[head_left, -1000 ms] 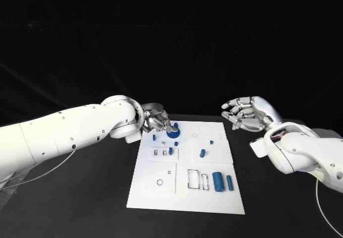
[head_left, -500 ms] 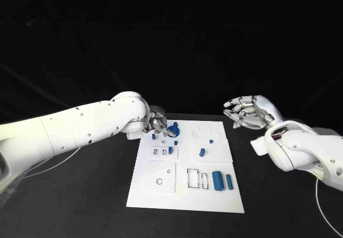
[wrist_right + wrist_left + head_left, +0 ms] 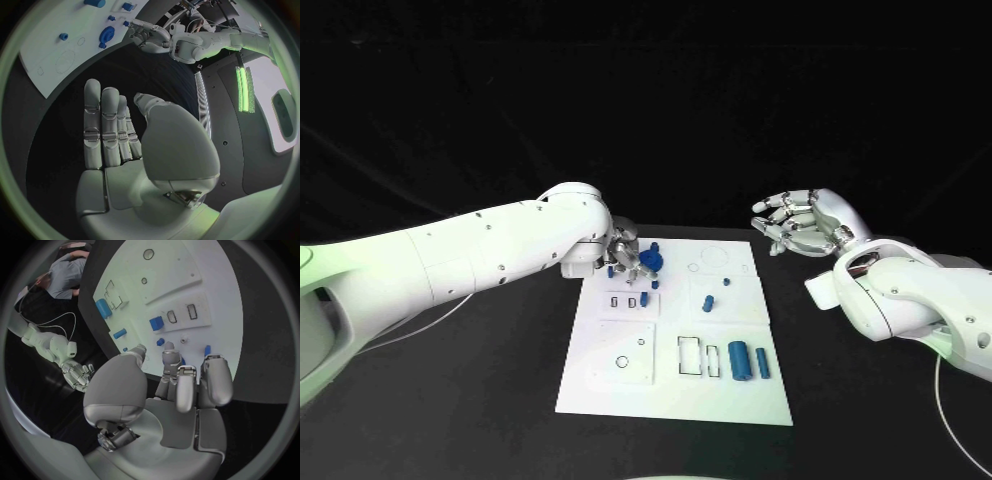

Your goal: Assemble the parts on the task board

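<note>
While hovering at frame centre over the task board (image 3: 675, 390), left hand (image 3: 626, 257) curled beside round blue part (image 3: 651, 262), apparently to seat it; right hand (image 3: 800, 223) spread, empty, upper right.

The left hand (image 3: 626, 256) hangs over the task board's (image 3: 733, 400) far left corner, beside a round blue part (image 3: 651, 260). Two blue cylinders (image 3: 749, 363) lie near the right edge. The right hand (image 3: 800, 224), fingers apart, hovers off the far right corner.

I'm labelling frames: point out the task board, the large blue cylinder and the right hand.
task board (image 3: 610, 390), head view, bare near-left corner.
large blue cylinder (image 3: 738, 362), head view, middle of its body.
right hand (image 3: 800, 222), head view, palm.
</note>
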Available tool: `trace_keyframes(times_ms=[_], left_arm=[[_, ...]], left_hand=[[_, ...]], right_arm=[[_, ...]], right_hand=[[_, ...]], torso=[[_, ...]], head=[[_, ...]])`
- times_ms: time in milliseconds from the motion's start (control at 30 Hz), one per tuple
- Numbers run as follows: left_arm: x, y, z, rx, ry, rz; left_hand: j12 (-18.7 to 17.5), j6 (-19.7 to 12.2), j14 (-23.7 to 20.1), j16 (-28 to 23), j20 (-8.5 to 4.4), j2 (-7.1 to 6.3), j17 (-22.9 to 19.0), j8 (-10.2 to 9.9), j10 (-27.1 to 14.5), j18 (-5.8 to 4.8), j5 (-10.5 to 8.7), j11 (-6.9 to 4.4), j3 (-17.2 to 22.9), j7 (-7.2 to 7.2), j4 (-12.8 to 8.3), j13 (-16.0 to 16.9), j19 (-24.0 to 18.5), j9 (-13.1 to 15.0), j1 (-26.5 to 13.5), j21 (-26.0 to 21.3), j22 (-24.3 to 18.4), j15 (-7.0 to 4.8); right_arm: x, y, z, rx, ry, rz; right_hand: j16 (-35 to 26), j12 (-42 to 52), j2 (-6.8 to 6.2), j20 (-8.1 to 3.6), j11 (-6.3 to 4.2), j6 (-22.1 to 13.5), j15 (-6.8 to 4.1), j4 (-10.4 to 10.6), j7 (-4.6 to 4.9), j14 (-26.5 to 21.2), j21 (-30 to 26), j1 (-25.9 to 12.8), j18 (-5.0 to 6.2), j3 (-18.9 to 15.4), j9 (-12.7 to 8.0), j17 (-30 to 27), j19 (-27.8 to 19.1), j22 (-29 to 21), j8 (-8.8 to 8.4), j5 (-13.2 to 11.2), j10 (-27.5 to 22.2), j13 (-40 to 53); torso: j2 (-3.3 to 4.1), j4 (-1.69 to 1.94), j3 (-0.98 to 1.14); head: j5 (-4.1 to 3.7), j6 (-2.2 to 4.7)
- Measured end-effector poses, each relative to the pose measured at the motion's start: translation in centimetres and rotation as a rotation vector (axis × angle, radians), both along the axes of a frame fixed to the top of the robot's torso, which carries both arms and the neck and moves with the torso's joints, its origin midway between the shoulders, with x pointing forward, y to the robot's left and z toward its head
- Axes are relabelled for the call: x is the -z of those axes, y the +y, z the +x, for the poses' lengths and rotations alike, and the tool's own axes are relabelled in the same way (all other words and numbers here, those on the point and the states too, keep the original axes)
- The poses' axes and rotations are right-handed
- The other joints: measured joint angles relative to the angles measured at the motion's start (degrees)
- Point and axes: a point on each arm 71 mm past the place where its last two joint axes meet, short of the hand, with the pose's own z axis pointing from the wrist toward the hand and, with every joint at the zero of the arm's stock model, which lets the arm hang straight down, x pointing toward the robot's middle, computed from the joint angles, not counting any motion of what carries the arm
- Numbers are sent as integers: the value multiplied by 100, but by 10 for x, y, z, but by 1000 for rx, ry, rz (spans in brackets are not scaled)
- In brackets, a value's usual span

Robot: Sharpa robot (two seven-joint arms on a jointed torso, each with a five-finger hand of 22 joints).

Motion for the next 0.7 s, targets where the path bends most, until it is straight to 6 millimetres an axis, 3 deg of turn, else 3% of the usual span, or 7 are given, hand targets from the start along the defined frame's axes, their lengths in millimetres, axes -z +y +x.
trace_keyframes(times_ms=[700], left_arm=[[14,-11,1,26,56,52]], left_hand=[[0,0,0,0,1,18,-1,22,-9,1,0,-9,-6,0,-6,-22,41,27,-17,22,44,0]], right_arm=[[1,2,1,0,7,2]], right_hand=[[-50,-22,-16,0,20,-6,0,0,6,0,-22,-16,0,0,0,13,0,-28,0,21,-20,-24]], torso=[[-5,-2,-1]], head=[[-27,-108]])
